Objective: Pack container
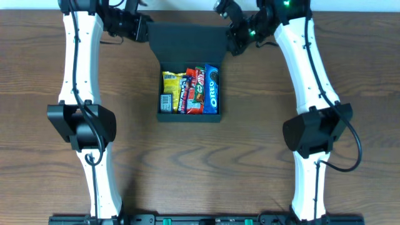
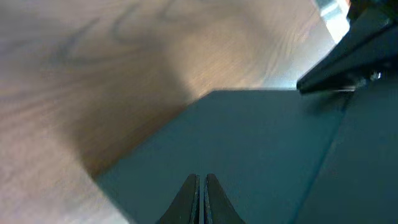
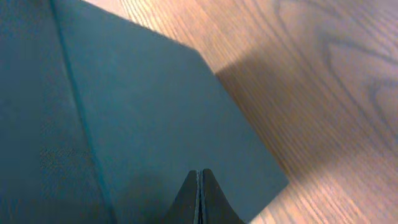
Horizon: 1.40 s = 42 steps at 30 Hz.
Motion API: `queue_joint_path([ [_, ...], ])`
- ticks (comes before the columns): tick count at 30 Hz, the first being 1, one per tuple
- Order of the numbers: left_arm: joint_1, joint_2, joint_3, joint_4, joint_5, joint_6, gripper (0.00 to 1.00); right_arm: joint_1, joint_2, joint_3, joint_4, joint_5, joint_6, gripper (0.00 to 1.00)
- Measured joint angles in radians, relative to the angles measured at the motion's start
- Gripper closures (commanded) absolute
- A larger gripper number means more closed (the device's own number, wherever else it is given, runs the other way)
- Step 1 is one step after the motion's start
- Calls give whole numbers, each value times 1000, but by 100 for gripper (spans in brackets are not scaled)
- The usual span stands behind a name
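Note:
The dark teal container (image 1: 187,117) sits at the table's centre with its flap lid (image 1: 187,40) open toward the far edge. Inside lie a blue Oreo pack (image 1: 212,89), a red bar (image 1: 199,86) and yellow packets (image 1: 170,84). My left gripper (image 1: 145,30) is shut at the lid's far left corner. My right gripper (image 1: 232,37) is shut at the lid's right edge. In the left wrist view the shut fingers (image 2: 201,177) lie over the lid (image 2: 249,143). In the right wrist view the shut fingers (image 3: 199,173) lie over the lid (image 3: 143,106).
The wooden table (image 1: 312,37) surrounds the box on all sides. Both white arms reach in from the near edge along the left and right sides. The right arm's dark gripper (image 2: 348,62) shows at the top right of the left wrist view.

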Motion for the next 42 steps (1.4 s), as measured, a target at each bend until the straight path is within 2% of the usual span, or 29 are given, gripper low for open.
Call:
queue_joint_path([
  [10,-8,-47,0,-188,-171,150,94,5,-13,0,-106,47,-71,99],
  [23,-8,-135,0,-194,-278,209,94,5,-52,0,-151,70,-89,99],
  [31,-7,-135,0,-157,-315,206,94,5,-52,0,-83,147,-58,96],
  [32,-6,-135,0,-151,-322,200,93,5,-52,0,-64,164,-42,78],
  [33,-5,-135,0,-149,-326,194,84,5,-52,0,-44,181,-24,55],
  [35,-2,-135,0,-137,-329,187,46,5,-52,0,-3,204,-1,7],
  [36,-1,-135,0,-124,-329,184,18,6,-52,0,19,210,6,1],
  [37,0,-135,0,-111,-324,182,5,6,-52,0,43,214,10,1],
  [42,0,-145,0,54,-276,174,5,24,-52,30,232,233,26,1],
])
